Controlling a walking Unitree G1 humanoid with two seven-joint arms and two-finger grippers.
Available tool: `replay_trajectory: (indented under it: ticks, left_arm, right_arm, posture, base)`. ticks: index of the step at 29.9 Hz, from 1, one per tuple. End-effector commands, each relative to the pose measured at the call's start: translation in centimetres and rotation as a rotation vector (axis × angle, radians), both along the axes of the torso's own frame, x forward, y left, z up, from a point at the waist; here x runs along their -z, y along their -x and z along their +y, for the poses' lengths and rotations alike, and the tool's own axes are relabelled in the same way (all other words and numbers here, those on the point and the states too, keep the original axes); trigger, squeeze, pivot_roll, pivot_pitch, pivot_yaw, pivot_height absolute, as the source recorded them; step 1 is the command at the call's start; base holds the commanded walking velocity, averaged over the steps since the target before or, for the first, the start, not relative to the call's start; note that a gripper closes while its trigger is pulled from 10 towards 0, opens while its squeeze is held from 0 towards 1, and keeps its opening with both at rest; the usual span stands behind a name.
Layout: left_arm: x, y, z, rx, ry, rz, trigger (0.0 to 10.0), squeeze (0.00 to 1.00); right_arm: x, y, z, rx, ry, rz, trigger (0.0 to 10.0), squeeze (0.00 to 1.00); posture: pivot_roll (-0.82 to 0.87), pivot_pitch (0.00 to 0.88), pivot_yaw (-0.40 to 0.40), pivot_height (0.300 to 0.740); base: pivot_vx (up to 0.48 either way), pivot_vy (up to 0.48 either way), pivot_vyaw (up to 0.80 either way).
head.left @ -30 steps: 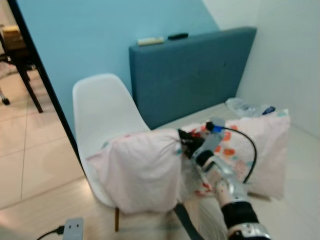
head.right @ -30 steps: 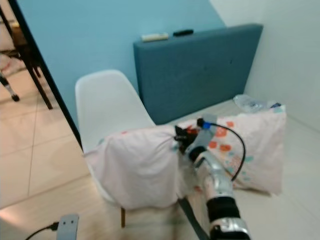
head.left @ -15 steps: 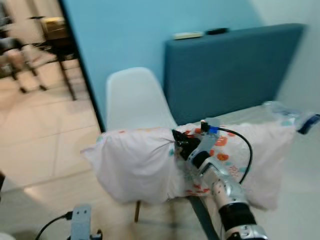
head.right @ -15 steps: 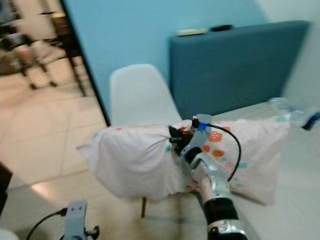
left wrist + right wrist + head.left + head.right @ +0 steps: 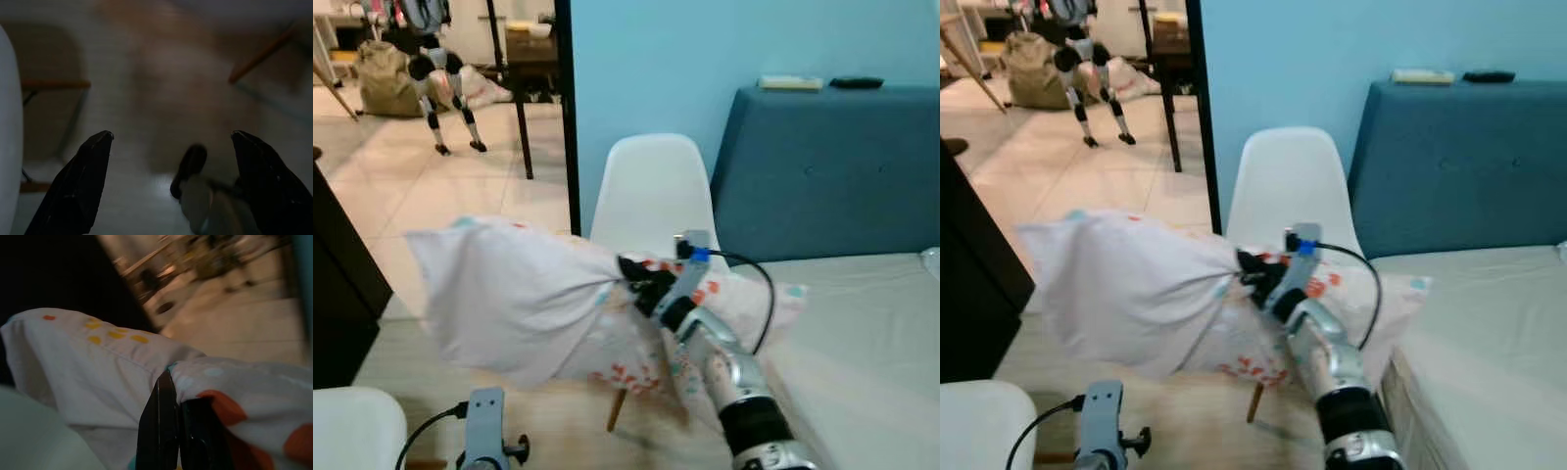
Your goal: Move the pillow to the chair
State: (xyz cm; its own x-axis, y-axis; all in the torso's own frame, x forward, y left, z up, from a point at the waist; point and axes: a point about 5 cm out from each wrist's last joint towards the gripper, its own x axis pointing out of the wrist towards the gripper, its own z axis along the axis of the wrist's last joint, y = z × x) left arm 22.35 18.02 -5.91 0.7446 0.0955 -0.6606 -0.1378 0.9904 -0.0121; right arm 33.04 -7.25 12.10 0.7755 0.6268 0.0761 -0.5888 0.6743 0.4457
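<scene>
A white pillow [image 5: 519,299] with orange and teal dots hangs in the air, pinched at its middle by my right gripper [image 5: 636,279], which is shut on the cloth. In the right wrist view the black fingers [image 5: 164,431] clamp a fold of the pillow [image 5: 98,362]. The pillow's left half sticks out over the floor; its right half droops in front of the white chair [image 5: 651,196]. The chair stands just behind the pillow, against the blue wall. My left gripper [image 5: 171,147] hangs open over the wooden floor.
A bed with a white mattress [image 5: 862,333] and blue headboard [image 5: 822,171] lies to the right. A dark cabinet edge [image 5: 342,284] stands at the left. A second white chair [image 5: 352,426] is at the bottom left. A doorway with a table [image 5: 524,69] opens behind.
The camera has swung left, bringing the doorway and dark cabinet into view. My right gripper still holds the pillow, which is now lifted off the bed and carried left in front of the chair.
</scene>
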Motion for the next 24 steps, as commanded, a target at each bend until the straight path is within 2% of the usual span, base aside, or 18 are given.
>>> replay_trajectory:
  ticks: [1, 14, 24]
  left_arm:
    - [0.4, 0.6, 0.0, 0.009, -0.015, 0.021, 10.0, 0.0]
    - [-0.2, -0.3, -0.9, 0.059, -0.029, -0.027, 10.0, 0.0]
    - [-0.9, -1.3, -1.6, 0.083, 0.026, -0.079, 10.0, 0.0]
  right_arm:
    - [-1.2, -0.2, 0.4, -0.023, -0.015, -0.061, 10.0, 0.0]
    - [-1.1, -0.2, 0.9, -0.027, -0.013, -0.059, 10.0, 0.0]
    - [-1.1, -0.3, 1.0, -0.016, -0.005, -0.056, 10.0, 0.0]
  posture:
    - [0.07, 0.0, -0.041, 0.74]
    - [0.07, 0.0, -0.038, 0.74]
    - [0.08, 0.0, -0.044, 0.74]
  base:
    - [0.0, 0.0, 0.77]
    - [0.0, 0.0, 0.77]
    - [0.0, 0.0, 0.77]
